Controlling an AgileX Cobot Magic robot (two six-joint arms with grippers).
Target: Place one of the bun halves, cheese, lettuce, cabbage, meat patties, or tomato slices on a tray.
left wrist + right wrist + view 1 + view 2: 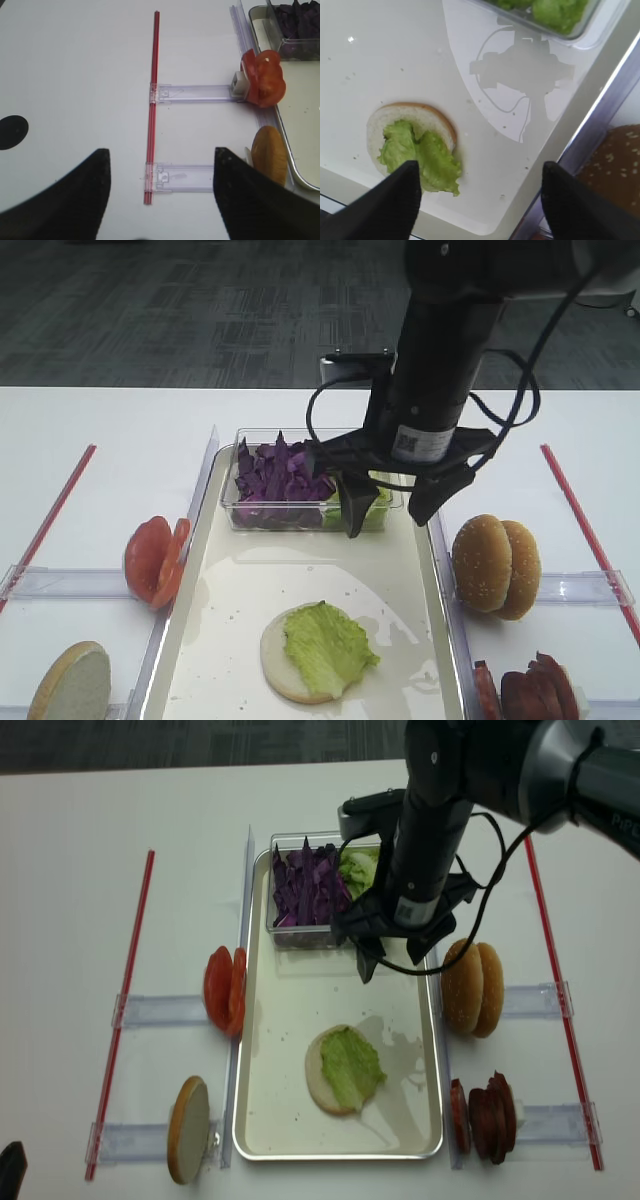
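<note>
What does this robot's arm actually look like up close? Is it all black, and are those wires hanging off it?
Yes, the right arm is a thick black column with a small white label near its lower end. Loose black cables loop beside it. Its right gripper ends in two black, tapering, wedge-shaped fingers. The left gripper shows similar broad black fingers in its own wrist view.

Red strips (pixel 124 1000) (either side of the tray)
</note>
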